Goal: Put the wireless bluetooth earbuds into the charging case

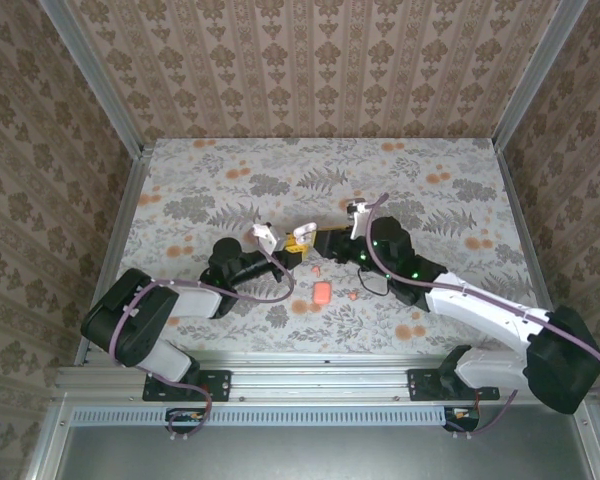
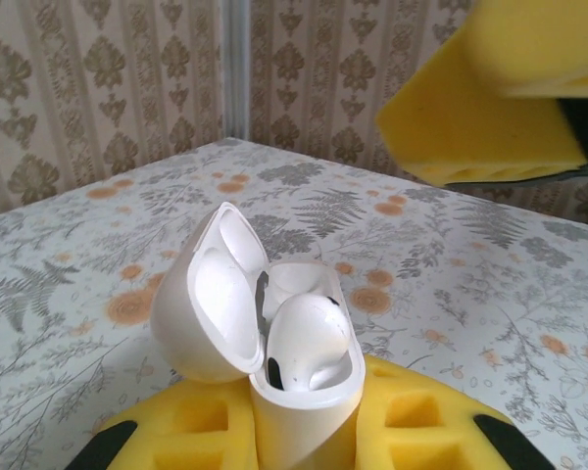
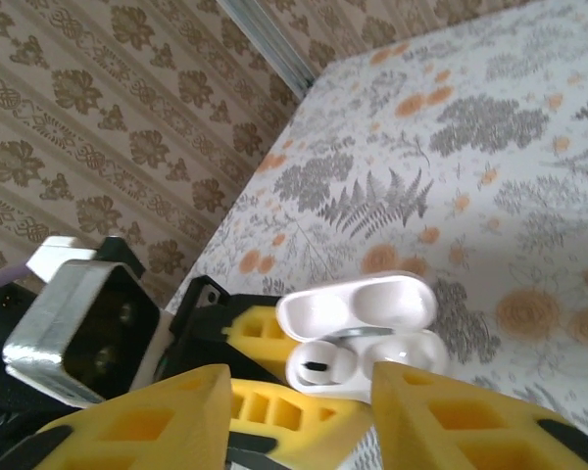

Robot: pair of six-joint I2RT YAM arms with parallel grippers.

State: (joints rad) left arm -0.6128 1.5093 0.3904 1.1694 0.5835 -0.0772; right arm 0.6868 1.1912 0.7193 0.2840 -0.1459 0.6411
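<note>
The left pincer (image 2: 304, 441) clamps an open white charging case (image 2: 309, 401) holding a white earbud (image 2: 312, 343). The right pincer (image 3: 302, 384) hovers near it, jaws apart.

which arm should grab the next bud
Right. The right gripper is open and empty near the case, so it is free for the pick. The left gripper is shut on the case, holding it with the lid open.

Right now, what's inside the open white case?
One white earbud sits in the near slot of the white case. The slot behind it looks white too, but the bud hides most of it, so I cannot tell whether it is filled.
</note>
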